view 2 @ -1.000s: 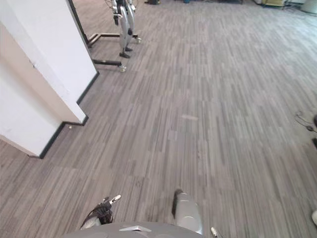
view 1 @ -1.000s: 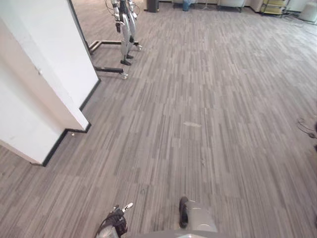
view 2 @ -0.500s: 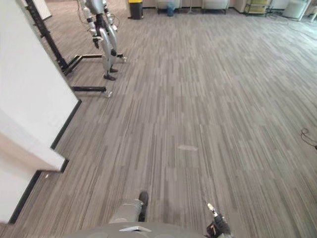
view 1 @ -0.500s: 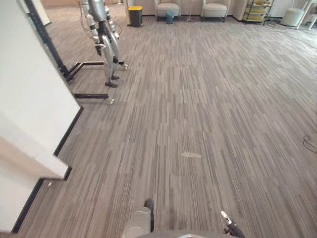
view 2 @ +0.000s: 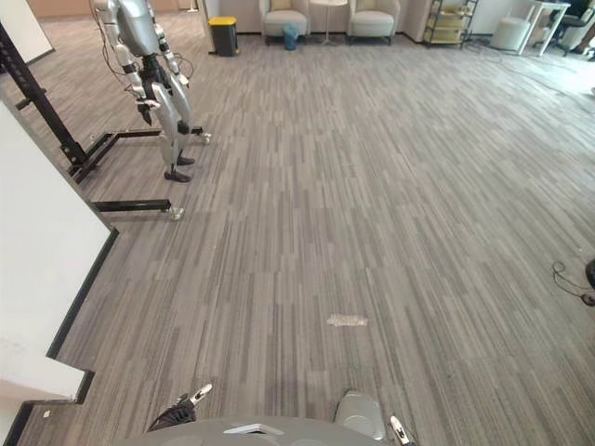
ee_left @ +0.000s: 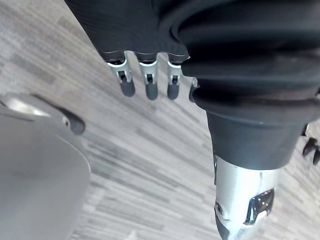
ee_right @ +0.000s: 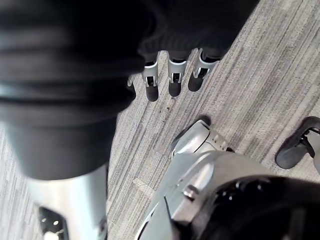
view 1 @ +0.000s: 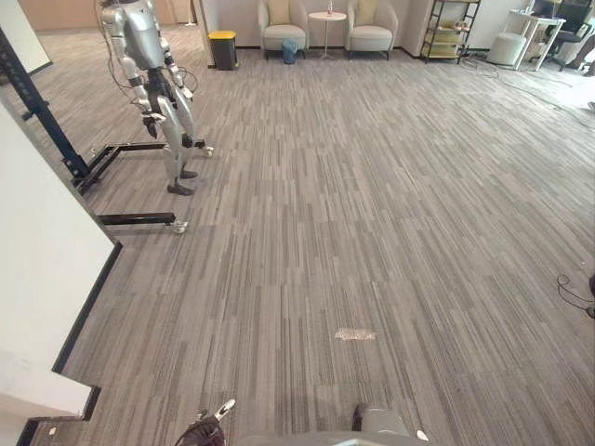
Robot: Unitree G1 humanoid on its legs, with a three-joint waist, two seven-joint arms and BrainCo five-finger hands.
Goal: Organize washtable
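Two armchairs [view 1: 284, 20]; two bins [view 1: 222, 49]; one robot [view 1: 149, 65]

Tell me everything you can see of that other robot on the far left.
The other robot is a silver-grey humanoid with dark joints and thin cables by its arms; its head is cut off at the picture's edge. It is upright, arms hanging, knees bent, feet on the striped grey floor, between the low bars of a black wheeled frame with a slanted post. Whether the frame holds it up, I cannot tell.

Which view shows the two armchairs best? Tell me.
The left eye view: both armchairs stand nearly whole at the room's far end, backs included. The right eye view crops their backs at its upper edge. Both wrist views look down at the floor.
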